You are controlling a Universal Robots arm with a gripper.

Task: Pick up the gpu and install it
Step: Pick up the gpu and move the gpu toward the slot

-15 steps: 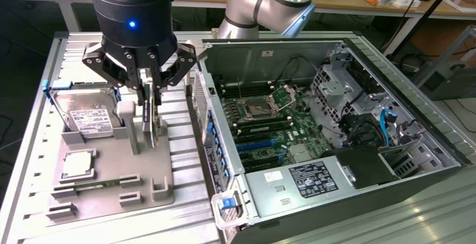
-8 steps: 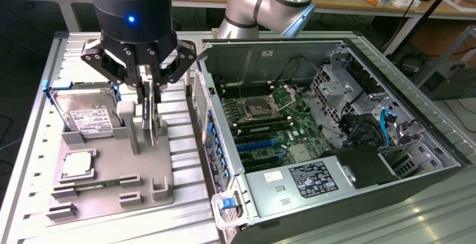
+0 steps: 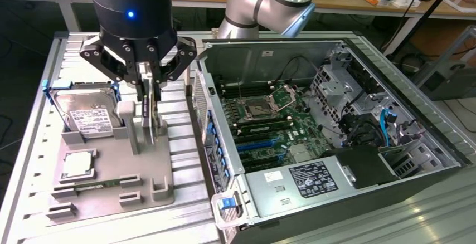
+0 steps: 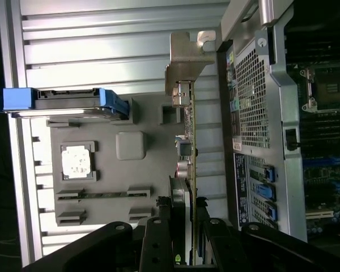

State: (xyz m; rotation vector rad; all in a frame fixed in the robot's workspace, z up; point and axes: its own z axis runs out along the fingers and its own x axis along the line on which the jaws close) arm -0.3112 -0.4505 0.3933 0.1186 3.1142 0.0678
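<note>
Low in the exterior view, a ribbed metal table (image 3: 186, 221) carries a grey tray (image 3: 111, 171) on that view's left and an open case (image 3: 260, 52) on its right. The case lies on its side with its board (image 3: 268, 121) facing up. On the tray, a drive (image 3: 89, 116) leans in a blue-edged cradle, and a square silver-topped chip (image 3: 78, 165) sits in a pocket nearer the camera. Wooden benches (image 3: 357, 4) with loose clutter run across the back of the room.

A silver arm (image 3: 260, 4) reaches in from behind the case and bends over towards the tray. Its black gripper (image 3: 149, 96) points straight down between the drive and the wall of the case.

The fingers are clamped on the gpu (image 3: 151, 120), one on each flat face. The card stands on edge and upright over the tray, just beside the drive and short of the case. From the wrist view the gpu (image 4: 189, 136) shows edge-on, running away from the gripper (image 4: 187, 238) to its silver bracket (image 4: 184, 62) at the far end. Its lower edge appears level with the tray's posts, but I cannot tell whether it rests in its slot or hangs just clear.
</note>
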